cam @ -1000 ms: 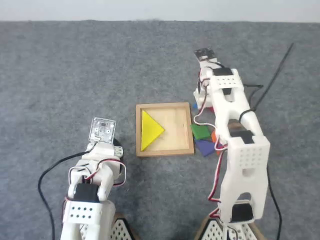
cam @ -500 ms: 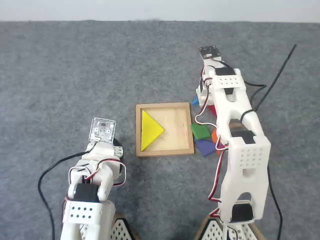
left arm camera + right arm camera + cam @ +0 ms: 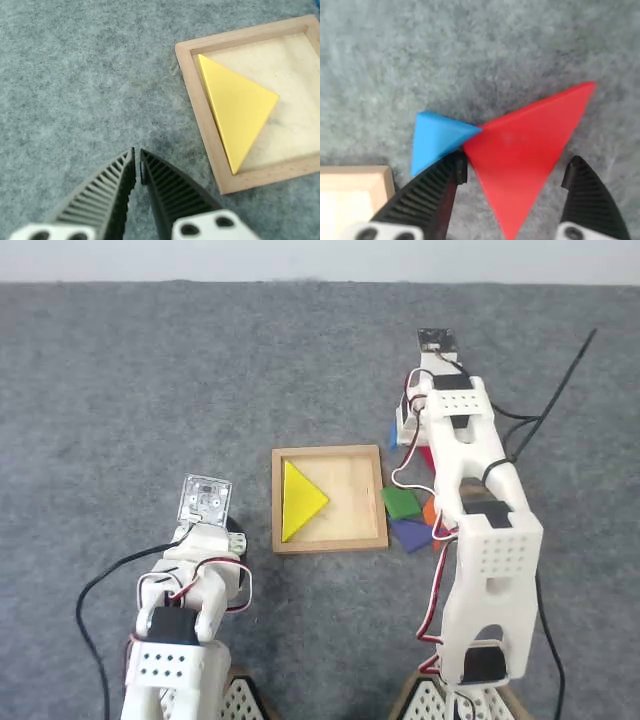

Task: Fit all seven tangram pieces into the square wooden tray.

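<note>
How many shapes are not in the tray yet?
5: green piece, purple piece and orange piece beside the tray, red triangle and blue triangle at the right gripper. The arm may hide another.

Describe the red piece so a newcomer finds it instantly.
Beyond the wooden tray's far right corner, the open right gripper hangs over the mat. Between its fingers lies the red triangle, far larger than the blue triangle touching its corner.

A grey carpeted tabletop point(image 3: 150, 370) meets a pale wall point(image 3: 300, 260).
</note>
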{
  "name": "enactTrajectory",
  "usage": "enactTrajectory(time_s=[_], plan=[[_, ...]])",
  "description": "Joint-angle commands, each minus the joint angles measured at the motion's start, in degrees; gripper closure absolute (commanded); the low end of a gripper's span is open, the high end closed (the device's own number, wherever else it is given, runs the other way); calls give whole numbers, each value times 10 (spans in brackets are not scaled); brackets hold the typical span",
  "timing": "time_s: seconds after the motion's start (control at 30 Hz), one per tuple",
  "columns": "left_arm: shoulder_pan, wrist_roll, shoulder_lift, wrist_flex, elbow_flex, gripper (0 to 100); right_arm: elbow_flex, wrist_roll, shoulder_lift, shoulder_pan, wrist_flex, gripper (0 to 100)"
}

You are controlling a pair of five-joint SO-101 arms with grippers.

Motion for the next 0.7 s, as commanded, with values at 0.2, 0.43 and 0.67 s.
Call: enactTrajectory(time_s=[0.2, 0.43, 0.67], plan=[[-3, 4, -7, 3, -5, 985, -22, -15, -22, 1, -75, 682], [-3, 4, -7, 3, -5, 985, -22, -16, 7, 1, -90, 684], [-3, 4, -7, 3, -5, 985, -22, -29, 17, 7, -82, 685]])
